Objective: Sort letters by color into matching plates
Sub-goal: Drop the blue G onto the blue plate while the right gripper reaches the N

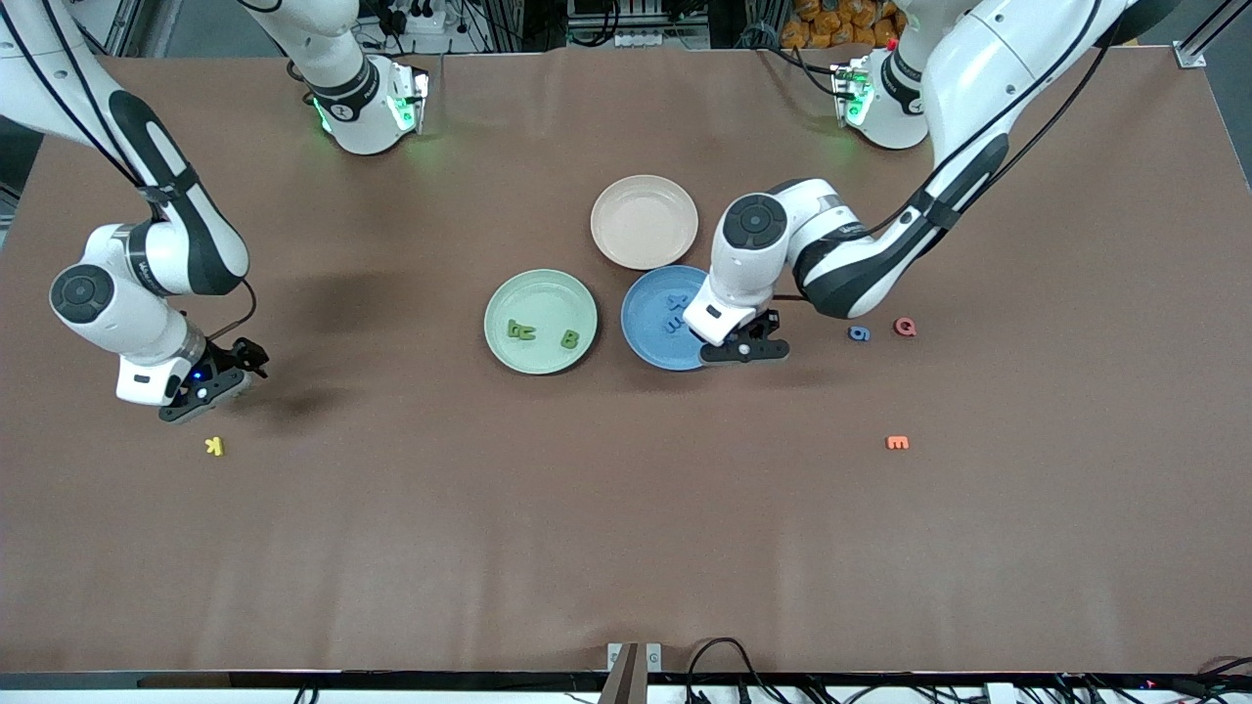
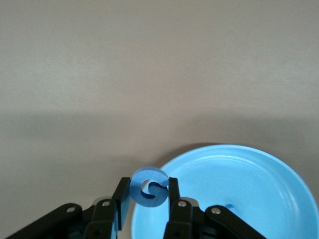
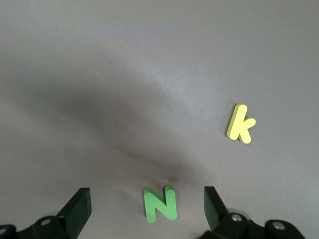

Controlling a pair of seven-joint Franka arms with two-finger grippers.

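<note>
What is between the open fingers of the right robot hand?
A green N lies on the table between the right end effector's open fingers, shown in the right wrist view.

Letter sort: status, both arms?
Left pincer shut on blue G, over blue plate rim. Right pincer open, straddling green N. Yellow k nearby, clear.

high front camera facing robots, close wrist cameras, blue plate (image 1: 653, 323) shared
</note>
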